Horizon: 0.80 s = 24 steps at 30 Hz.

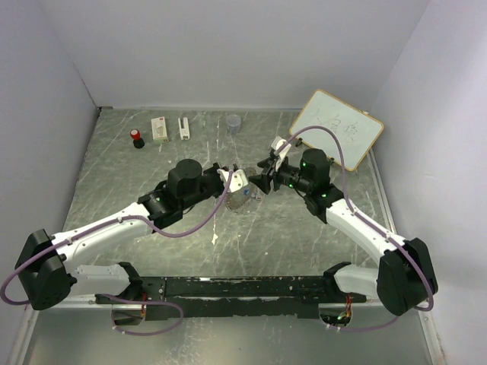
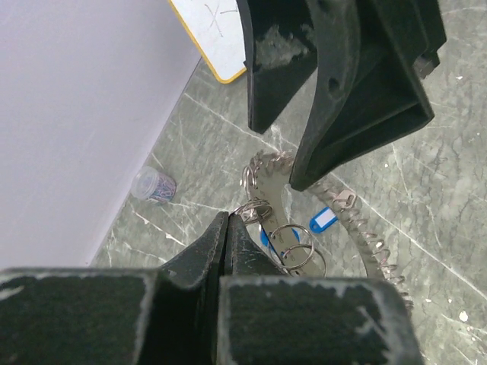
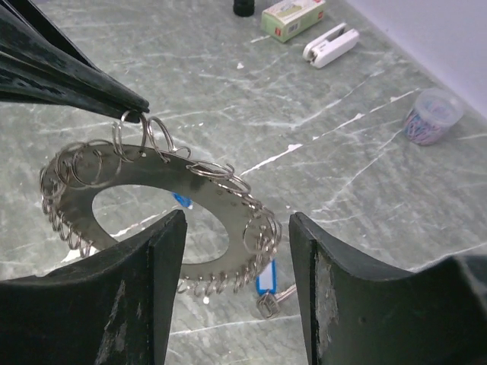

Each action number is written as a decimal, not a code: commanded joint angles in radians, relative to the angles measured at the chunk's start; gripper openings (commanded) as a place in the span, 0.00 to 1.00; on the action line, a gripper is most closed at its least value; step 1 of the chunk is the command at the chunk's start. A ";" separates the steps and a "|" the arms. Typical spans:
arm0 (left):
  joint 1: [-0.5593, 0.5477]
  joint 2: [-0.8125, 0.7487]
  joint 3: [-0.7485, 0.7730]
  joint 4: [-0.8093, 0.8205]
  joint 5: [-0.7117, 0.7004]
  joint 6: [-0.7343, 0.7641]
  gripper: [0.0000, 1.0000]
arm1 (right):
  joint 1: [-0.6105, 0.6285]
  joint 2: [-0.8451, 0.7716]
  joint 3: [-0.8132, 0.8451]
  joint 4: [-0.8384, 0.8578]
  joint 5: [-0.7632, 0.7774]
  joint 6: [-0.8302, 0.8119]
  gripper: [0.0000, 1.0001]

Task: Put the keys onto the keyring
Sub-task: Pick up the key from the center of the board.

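Note:
The keyring (image 3: 152, 173) is a flat metal ring hung all round with small wire loops. It hangs tilted above the table between the two arms (image 1: 242, 199). My left gripper (image 2: 228, 218) is shut on one small loop at the keyring's rim (image 2: 255, 209); its fingertips (image 3: 114, 95) show in the right wrist view. My right gripper (image 3: 237, 255) is open, one finger on each side of the keyring's near edge, touching nothing. A bright blue key tag with a white label is under the keyring and also shows in the left wrist view (image 2: 323, 220).
A small cup of paper clips (image 1: 233, 122) stands at the back, with a white stapler (image 1: 183, 127), a small box (image 1: 160, 128) and a red-topped black object (image 1: 137, 138) to its left. A whiteboard (image 1: 336, 125) leans at the back right. Grey walls close three sides.

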 commanded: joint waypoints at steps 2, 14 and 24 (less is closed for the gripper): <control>-0.008 0.002 0.027 0.056 -0.044 -0.024 0.07 | -0.003 -0.062 -0.016 0.045 0.028 0.001 0.57; -0.009 0.010 0.039 0.042 -0.058 -0.033 0.07 | -0.003 -0.143 -0.072 0.135 -0.140 -0.028 0.43; -0.012 0.019 0.048 0.039 -0.051 -0.036 0.06 | -0.001 -0.101 -0.028 0.134 -0.221 -0.014 0.39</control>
